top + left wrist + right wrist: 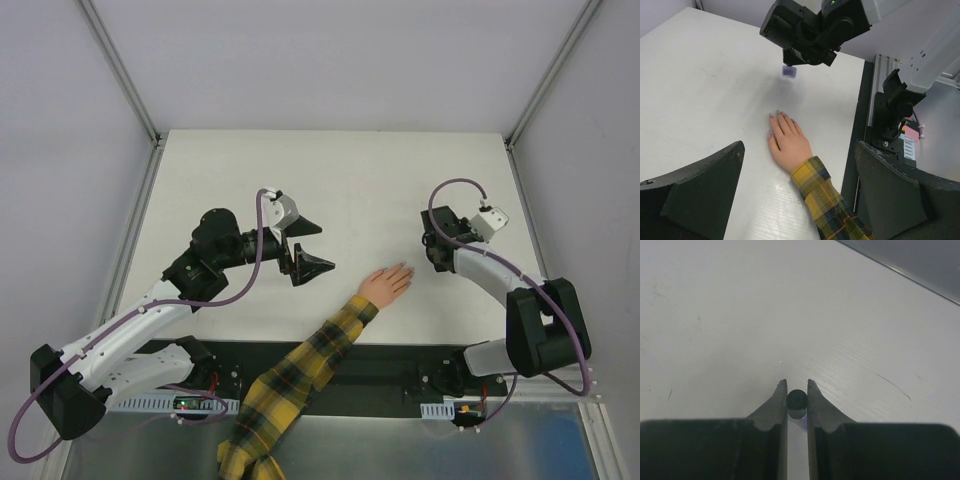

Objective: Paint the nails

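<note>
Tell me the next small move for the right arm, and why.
Probably lower the right tool until the purple bottle stands on the table; it seems to hang just clear. That tool is shut on it by the dark cap, the cap is on, and the open left tool is empty, so the nails cannot be painted yet.

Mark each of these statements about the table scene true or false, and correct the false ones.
1. The left gripper is open and empty. True.
2. The right gripper is open. False: it is shut on the small purple bottle.
3. The hand lies palm down on the table. True.
4. The sleeve is plain red. False: it is yellow-and-black plaid.
</note>
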